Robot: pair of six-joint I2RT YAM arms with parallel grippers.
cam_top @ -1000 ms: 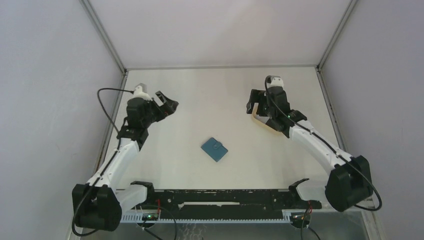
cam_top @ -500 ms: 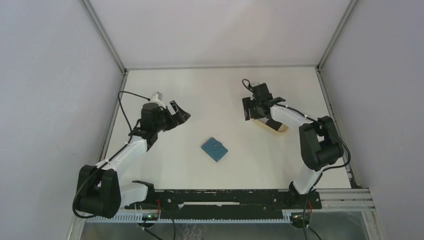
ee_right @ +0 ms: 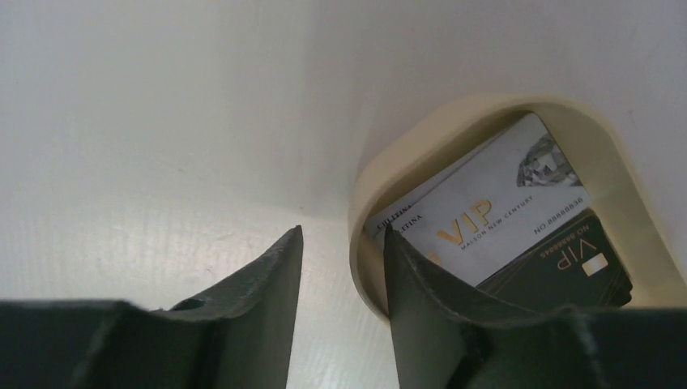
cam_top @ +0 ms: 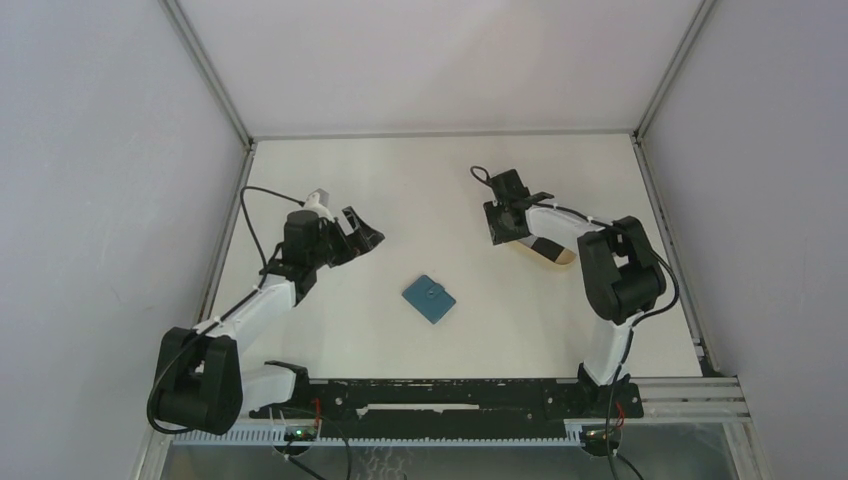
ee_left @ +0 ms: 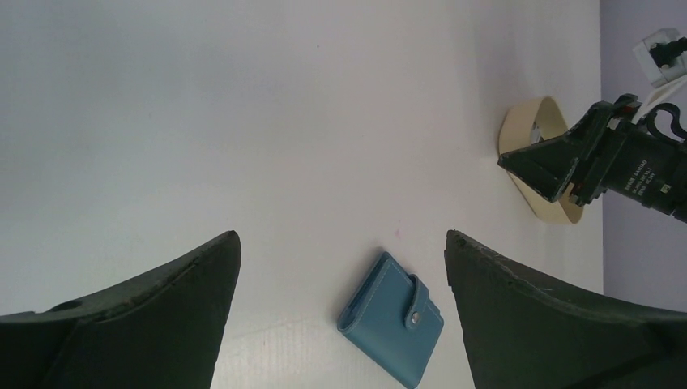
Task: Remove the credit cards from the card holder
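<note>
The left gripper (ee_left: pixel 340 237) is hanging over the table (ee_left: pixel 243 97) with its jaws spread wide and nothing between them. The card holder (ee_left: pixel 391 318) is lying flat on the table just ahead of that gap and a little toward the right finger, apart from both fingers. It is folded shut, with its snap tab fastened on the upper face. Farther out beyond the left gripper, on its right-hand side, a tan oval tray (ee_left: pixel 518 134) is sitting on the table, with the right gripper (ee_right: pixel 341 231) hanging at its near end. In the right wrist view that gripper is holding its jaws only slightly parted, gripping nothing that can be seen. The curved rim of the tray is showing in and beyond the narrow gap. The right finger is overlapping the tray's inside and the left finger is staying outside it — whether either finger is touching the rim cannot be told. The credit cards are lying inside the tray, ahead and to the right of the right gripper: a white card (ee_right: pixel 486 223) marked VIP is resting on top, a black card (ee_right: pixel 567 263) is overlapping its lower corner, and the edge of another pale card is peeking out beneath the white one.
</note>
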